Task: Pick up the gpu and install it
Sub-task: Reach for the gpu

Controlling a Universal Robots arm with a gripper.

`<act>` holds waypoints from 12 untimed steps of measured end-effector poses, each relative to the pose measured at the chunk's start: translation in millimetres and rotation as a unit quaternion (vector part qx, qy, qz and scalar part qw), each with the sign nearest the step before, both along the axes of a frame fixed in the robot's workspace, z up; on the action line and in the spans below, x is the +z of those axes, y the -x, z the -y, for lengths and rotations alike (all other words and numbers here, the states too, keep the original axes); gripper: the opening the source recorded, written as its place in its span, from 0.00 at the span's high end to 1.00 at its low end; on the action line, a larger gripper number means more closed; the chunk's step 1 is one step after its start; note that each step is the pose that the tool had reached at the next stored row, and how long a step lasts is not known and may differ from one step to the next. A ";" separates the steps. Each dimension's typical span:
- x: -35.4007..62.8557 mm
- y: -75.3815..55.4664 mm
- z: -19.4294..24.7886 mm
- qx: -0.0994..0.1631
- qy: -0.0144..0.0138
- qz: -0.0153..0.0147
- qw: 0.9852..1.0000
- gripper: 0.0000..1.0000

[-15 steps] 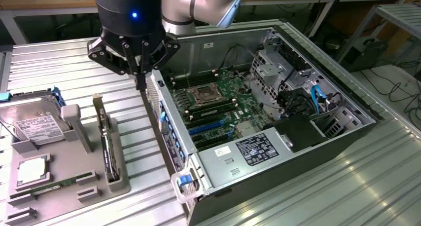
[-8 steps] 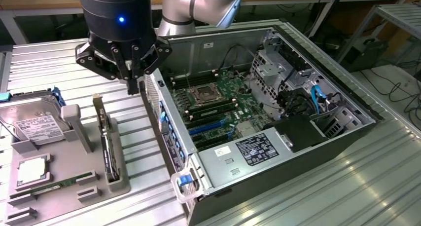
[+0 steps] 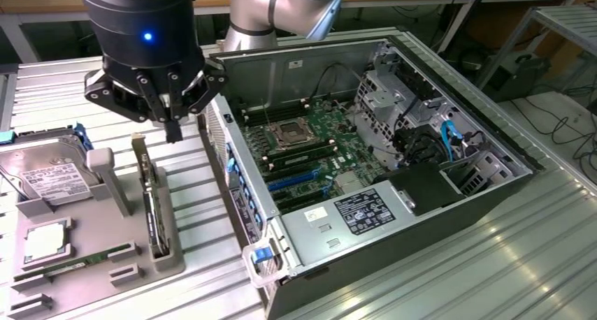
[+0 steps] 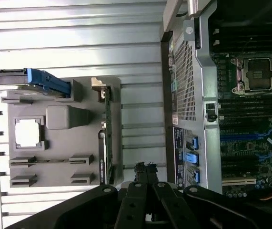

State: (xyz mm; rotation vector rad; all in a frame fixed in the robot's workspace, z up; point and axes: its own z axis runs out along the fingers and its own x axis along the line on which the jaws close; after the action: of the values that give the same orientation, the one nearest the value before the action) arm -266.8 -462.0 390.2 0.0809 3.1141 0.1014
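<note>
We start with the ribbed metal counter [image 3: 466,278], which carries an open computer case [image 3: 279,72] lying on its side. Its motherboard [image 3: 308,152] faces up, and the blue expansion slots [image 3: 293,184] are bare, so nothing is installed yet.

On the exterior view's left sits a grey holding tray [image 3: 103,226]. The gpu [image 3: 149,194] stands on edge in a slot along the side of the tray nearest the case, and it is untouched.

The gripper [image 3: 173,135] hovers near the card's upper edge, apart from it. In the wrist view it sits a little off toward the case rather than directly over the card [image 4: 108,133]. Its fingers look pressed together with nothing between them, though the dark tips make us slightly unsure.

We judge this to be the approach for the pick. A grasp here would call for the fingers to part, centre over the thin top edge and straddle the board squarely.
</note>
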 end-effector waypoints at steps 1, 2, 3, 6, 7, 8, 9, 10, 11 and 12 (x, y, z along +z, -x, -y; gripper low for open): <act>-0.1 1.9 0.0 0.000 0.000 0.000 1.000 0.89; -0.2 3.5 0.0 0.000 0.000 0.000 1.000 0.89; -0.3 5.2 -0.1 0.000 0.000 0.000 1.000 0.89; -0.9 11.8 -0.9 0.001 0.000 0.000 1.000 0.89; -1.1 13.9 -0.9 0.001 0.000 0.000 1.000 0.89; -1.3 16.3 -1.0 0.001 0.000 0.000 1.000 0.89; -1.7 19.6 -1.4 0.001 0.000 0.000 1.000 0.89; -2.0 22.7 -1.9 0.001 0.000 0.000 1.000 0.89; -2.2 24.8 -2.3 0.001 0.000 0.000 1.000 0.89; -2.4 26.5 -2.8 0.001 0.000 0.000 1.000 0.89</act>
State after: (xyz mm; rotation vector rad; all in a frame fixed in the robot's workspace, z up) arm -293.2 -459.1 387.8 0.0771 3.1144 0.1013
